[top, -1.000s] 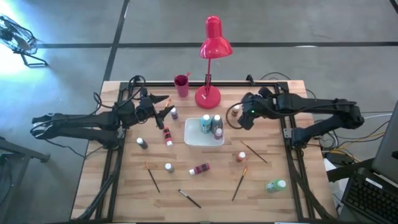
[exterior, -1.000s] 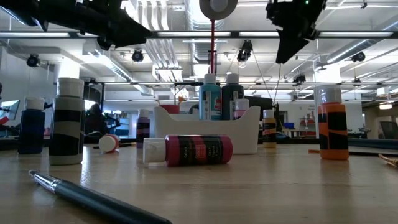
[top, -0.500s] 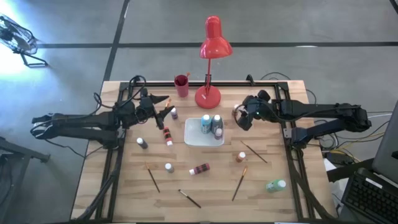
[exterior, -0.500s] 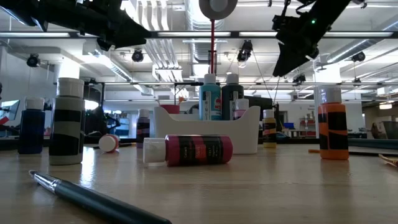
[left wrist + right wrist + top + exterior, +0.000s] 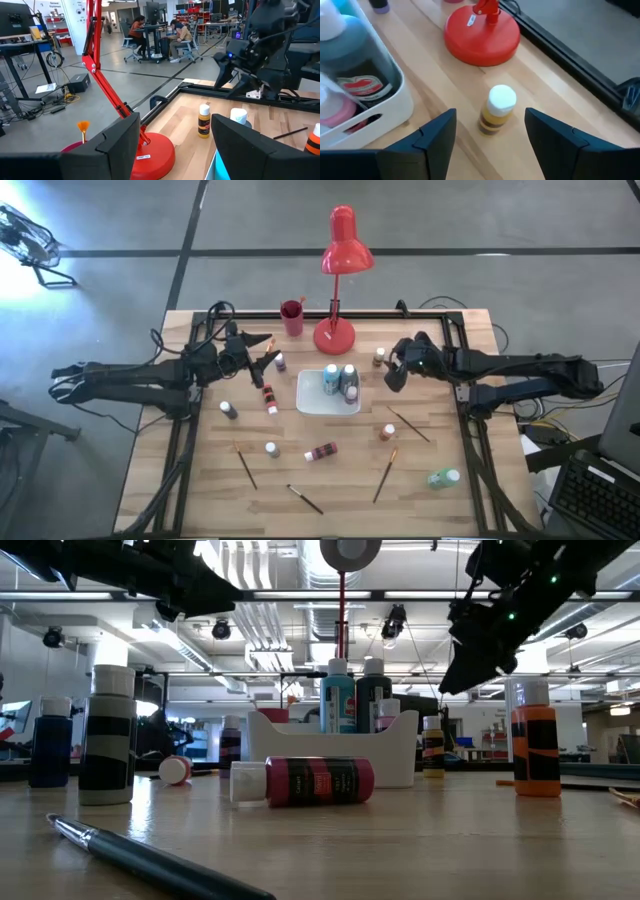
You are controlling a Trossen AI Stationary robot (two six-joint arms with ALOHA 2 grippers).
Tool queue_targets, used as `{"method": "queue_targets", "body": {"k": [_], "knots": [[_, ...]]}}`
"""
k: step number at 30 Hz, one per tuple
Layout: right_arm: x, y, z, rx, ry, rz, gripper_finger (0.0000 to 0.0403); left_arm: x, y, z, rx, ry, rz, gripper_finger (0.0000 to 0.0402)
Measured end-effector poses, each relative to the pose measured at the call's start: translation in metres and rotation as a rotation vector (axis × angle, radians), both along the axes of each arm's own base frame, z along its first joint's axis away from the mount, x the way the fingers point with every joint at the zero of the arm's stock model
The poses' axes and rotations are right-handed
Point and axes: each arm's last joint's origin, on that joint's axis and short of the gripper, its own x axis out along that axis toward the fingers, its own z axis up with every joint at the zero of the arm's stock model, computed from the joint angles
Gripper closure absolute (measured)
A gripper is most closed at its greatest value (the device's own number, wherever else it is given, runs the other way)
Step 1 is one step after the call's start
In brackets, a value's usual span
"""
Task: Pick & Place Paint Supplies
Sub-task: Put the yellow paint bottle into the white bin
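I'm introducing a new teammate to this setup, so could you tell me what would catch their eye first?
The red desk lamp towers at the table's back edge. Before it, a white tray holds paint bottles, with more bottles and brushes scattered around. The right gripper, open, hangs beside a yellow bottle standing near the lamp's base.

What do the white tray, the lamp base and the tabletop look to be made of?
White tray: probably moulded plastic, matte, with rounded walls and a cut-out handle.
Lamp base: glossy red, likely painted metal or plastic; it shows highlights.
Tabletop: pale wood in jointed strips, grain visible, lightly sheened.
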Motion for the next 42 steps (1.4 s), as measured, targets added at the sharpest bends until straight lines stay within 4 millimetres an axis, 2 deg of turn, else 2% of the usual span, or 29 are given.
{"method": "queue_targets", "body": {"k": [9, 16, 24, 35, 42], "knots": [[-0.004, -0.017, -0.02, -0.002, -0.073, -0.032, 0.0153, 0.0, 0.0, 0.0, -0.001, -0.001, 0.0, 0.0152], [-0.005, -0.022, -0.023, -0.001, -0.103, -0.046, 0.0159, 0.0, 0.0, 0.0, -0.001, -0.001, 0.0, 0.0152], [0.006, -0.028, -0.037, 0.024, -0.074, -0.028, 0.0172, 0.0, 0.0, 0.0, -0.001, -0.001, -0.001, 0.0152], [0.014, -0.041, -0.055, 0.021, -0.035, -0.062, 0.0152, 0.0, 0.0, 0.0, -0.001, 0.0, -0.001, 0.0152], [0.017, -0.045, -0.057, 0.011, -0.045, -0.066, 0.0189, 0.0, 0.0, 0.0, -0.001, 0.001, 0.0, 0.0152]]}}
